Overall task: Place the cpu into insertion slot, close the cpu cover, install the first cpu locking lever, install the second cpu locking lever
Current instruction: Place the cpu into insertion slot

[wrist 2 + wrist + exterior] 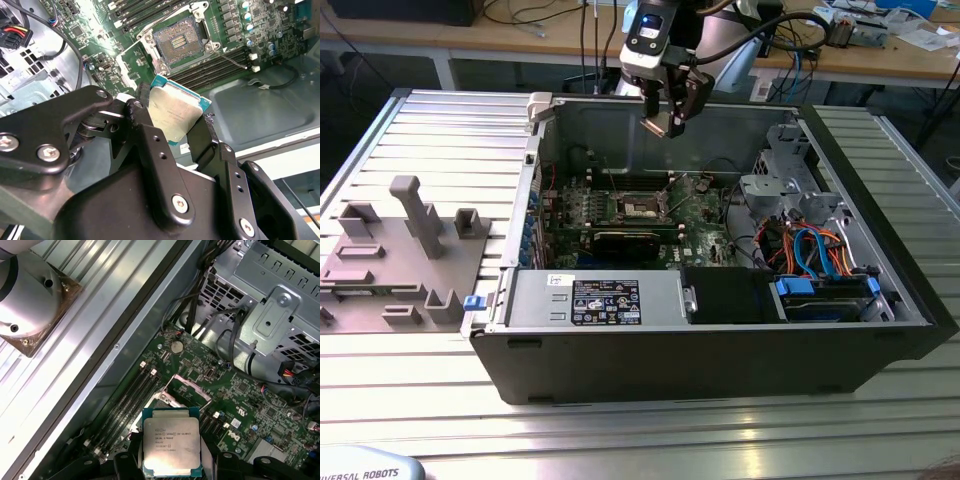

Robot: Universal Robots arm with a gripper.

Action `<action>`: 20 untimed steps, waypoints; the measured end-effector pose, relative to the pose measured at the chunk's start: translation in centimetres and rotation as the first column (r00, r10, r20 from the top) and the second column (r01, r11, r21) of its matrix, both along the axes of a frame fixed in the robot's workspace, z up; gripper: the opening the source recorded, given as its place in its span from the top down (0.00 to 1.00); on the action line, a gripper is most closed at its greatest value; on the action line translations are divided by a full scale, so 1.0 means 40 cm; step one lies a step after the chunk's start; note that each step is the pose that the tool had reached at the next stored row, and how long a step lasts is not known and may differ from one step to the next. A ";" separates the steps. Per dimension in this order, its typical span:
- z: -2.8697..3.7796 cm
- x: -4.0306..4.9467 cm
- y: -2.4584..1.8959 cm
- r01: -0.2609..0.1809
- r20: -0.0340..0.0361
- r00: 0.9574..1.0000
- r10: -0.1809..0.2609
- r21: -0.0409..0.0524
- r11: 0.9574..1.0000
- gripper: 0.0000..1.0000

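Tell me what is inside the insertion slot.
The insertion slot is empty: its contact field lies bare in the second wrist view. The gripper holds the cpu, which covers part of the slot in the first wrist view.

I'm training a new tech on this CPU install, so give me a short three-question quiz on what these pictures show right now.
1. True or false: the cpu already sits in the insertion slot.
2. Multiple choice: what is the tool shut on? A) the cpu B) a cable C) nothing
3. Fill in: in the exterior view, the tool hangs ___ the motherboard.

Key:
1. False. The tool holds the cpu clear of the slot, and the slot's contacts lie bare.
2. A
3. above
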State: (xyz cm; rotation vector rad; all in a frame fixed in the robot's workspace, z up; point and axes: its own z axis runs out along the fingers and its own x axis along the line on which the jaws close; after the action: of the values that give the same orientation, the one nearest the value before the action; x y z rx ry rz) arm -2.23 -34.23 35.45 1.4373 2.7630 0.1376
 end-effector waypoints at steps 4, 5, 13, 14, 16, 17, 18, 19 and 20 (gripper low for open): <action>0.000 0.000 0.000 0.005 0.000 1.000 -0.005 0.000 1.000 0.46; 0.000 0.000 0.000 0.006 0.000 1.000 -0.006 0.000 1.000 0.46; 0.000 0.000 0.000 0.014 0.000 1.000 -0.014 0.000 1.000 0.46; 0.000 0.000 0.000 0.015 0.000 1.000 -0.015 0.000 1.000 0.46; 0.000 0.000 0.000 0.018 0.000 1.000 -0.018 0.000 1.000 0.46; 0.000 0.000 0.000 0.019 0.000 1.000 -0.019 0.000 1.000 0.46; 0.000 0.000 0.000 0.020 0.000 1.000 -0.020 0.000 1.000 0.46; 0.000 0.000 0.000 0.021 0.000 1.000 -0.021 0.000 1.000 0.46; 0.000 0.000 0.000 0.022 0.000 1.000 -0.022 0.000 1.000 0.46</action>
State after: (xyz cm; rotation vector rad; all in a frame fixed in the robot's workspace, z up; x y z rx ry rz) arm -2.23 -34.23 35.45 1.4670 2.7462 0.1371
